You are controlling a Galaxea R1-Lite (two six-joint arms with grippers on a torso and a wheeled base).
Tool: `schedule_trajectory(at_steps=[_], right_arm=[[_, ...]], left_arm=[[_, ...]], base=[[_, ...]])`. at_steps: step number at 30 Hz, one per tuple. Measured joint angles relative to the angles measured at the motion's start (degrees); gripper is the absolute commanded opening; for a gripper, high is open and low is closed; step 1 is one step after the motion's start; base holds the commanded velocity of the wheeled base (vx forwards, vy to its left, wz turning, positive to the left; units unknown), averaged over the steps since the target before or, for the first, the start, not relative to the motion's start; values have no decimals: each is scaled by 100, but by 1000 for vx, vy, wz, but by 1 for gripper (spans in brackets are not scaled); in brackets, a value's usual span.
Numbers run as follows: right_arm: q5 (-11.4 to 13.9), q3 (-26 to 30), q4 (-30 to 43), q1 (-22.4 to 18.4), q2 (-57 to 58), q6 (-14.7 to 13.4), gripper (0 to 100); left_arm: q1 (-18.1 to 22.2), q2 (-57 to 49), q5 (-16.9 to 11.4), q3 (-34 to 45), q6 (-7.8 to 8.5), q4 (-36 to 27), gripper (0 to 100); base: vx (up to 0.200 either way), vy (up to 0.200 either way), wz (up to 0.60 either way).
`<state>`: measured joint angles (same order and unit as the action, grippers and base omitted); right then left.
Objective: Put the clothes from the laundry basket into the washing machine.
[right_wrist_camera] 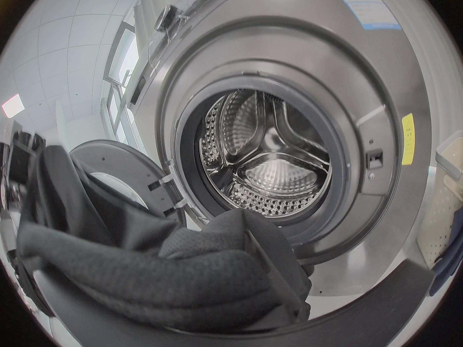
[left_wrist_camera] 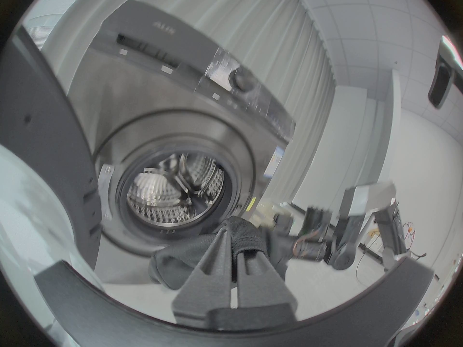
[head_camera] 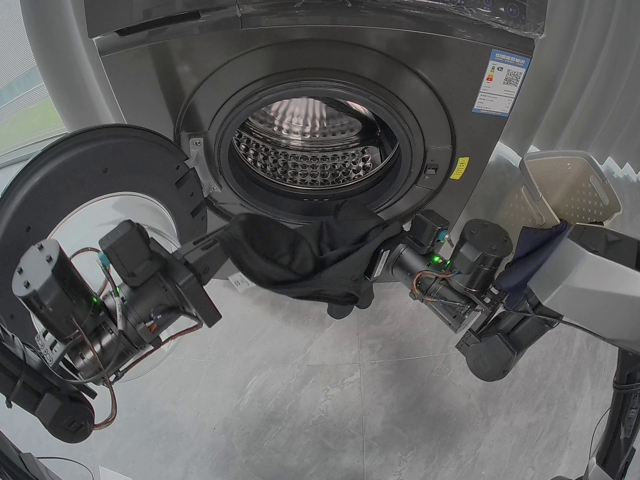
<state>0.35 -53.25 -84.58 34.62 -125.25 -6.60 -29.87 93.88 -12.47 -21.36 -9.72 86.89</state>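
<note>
A black garment (head_camera: 307, 255) hangs stretched between my two grippers, just below and in front of the washing machine's open drum (head_camera: 313, 148). My left gripper (head_camera: 223, 251) is shut on its left end; in the left wrist view the fingers (left_wrist_camera: 212, 271) pinch a fold of the black garment (left_wrist_camera: 241, 237). My right gripper (head_camera: 379, 251) is shut on the right end, its tips buried in the cloth. In the right wrist view the black garment (right_wrist_camera: 169, 271) is bunched low before the drum (right_wrist_camera: 265, 165). The laundry basket (head_camera: 573, 188) stands at the right with a dark blue cloth (head_camera: 533, 251) hanging from it.
The machine's round door (head_camera: 87, 168) is swung wide open at the left, close behind my left arm. Grey tiled floor (head_camera: 320, 395) lies free below the garment. White curtains hang behind the machine.
</note>
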Motion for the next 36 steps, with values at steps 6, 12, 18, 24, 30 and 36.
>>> schedule_trajectory(at_steps=[6,12,18,24,30,36], right_arm=[[-9,122,13,77,358,-5,0],[-15,163,17,156,581,-43,0],[-17,171,15,189,664,-51,0],[-20,138,20,226,692,-54,0],[-22,116,39,276,697,-54,0],[-28,100,57,295,708,-51,0]], left_arm=[[112,477,2,386,50,26,0],[112,1017,-13,500,124,189,100],[118,1298,-41,535,123,206,100],[73,1499,-46,827,323,206,100],[11,1758,-121,1045,635,208,100],[-106,1874,-332,1265,725,211,100]], base=[[0,0,0],[0,0,0],[0,0,0],[0,0,0],[0,0,0],[0,0,0]])
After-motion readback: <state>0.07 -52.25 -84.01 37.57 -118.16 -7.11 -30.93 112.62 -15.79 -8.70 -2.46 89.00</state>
